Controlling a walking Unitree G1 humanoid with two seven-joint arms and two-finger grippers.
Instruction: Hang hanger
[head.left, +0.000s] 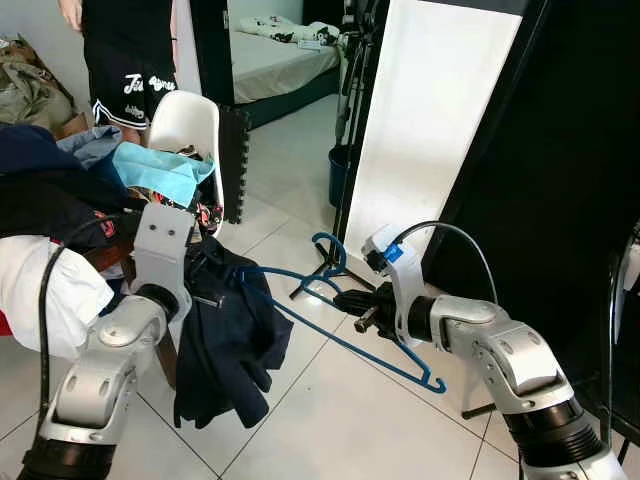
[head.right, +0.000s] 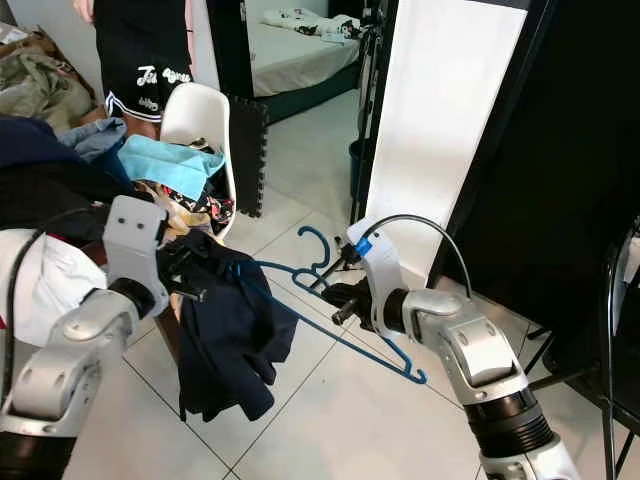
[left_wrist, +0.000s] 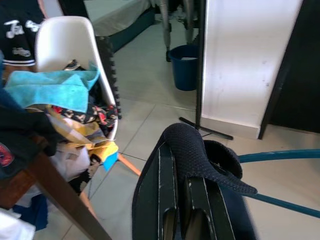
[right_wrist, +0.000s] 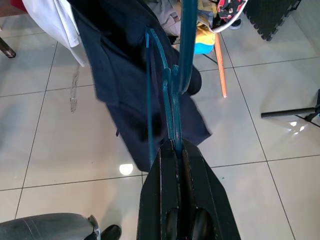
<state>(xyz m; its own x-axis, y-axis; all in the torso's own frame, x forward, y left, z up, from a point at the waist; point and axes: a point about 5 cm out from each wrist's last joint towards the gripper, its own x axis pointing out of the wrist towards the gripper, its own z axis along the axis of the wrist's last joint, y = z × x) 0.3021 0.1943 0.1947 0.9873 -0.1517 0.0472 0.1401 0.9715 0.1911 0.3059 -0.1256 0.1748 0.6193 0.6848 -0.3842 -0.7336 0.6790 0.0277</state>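
Observation:
A blue plastic hanger (head.left: 330, 320) is held in the air above the tiled floor, one end tucked into a dark navy garment (head.left: 230, 340). My right gripper (head.left: 352, 302) is shut on the hanger near its hook; the right wrist view shows the blue hanger (right_wrist: 172, 100) pinched between the black fingers (right_wrist: 162, 195) with the navy garment (right_wrist: 125, 75) hanging beyond. My left gripper (head.left: 205, 270) is shut on the navy garment, whose cloth (left_wrist: 200, 155) drapes over the fingers (left_wrist: 170, 200) in the left wrist view.
A white chair (head.left: 185, 125) piled with clothes and a teal cloth (head.left: 160, 170) stands to the left. A person in black shorts (head.left: 125, 60) stands behind it. A tall white wall section and a blue bucket (left_wrist: 187, 65) are ahead; a bed (head.left: 280, 55) lies beyond.

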